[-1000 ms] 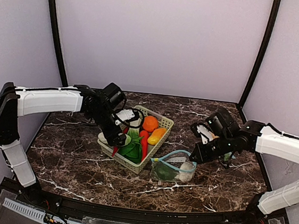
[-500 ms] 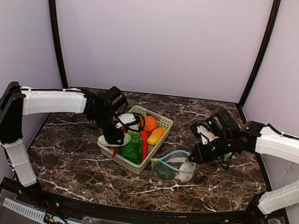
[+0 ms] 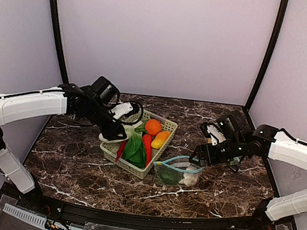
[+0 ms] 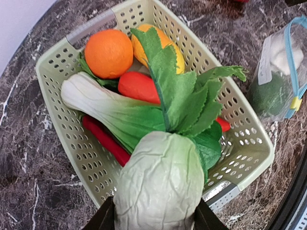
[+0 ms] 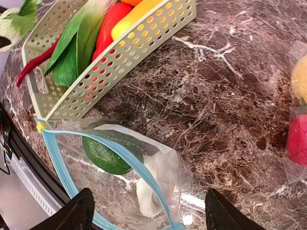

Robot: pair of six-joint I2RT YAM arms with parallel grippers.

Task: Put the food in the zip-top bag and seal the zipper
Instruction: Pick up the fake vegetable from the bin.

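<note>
Marble table (image 3: 82, 168): basket (image 4: 254, 158) holds orange (image 4: 108, 52), chilli (image 4: 103, 139); bag (image 5: 170, 165) holds green fruit (image 5: 103, 155).

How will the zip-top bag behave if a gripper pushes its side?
Probably floppy: the zip-top bag is thin clear film that sags and wrinkles. It may slide on the glossy marble table, though the green toy inside weighs it down.

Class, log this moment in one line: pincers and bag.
left pincer: shut on cabbage above basket | right pincer: open at bag | bag: unsealed, holds green food, white food
</note>
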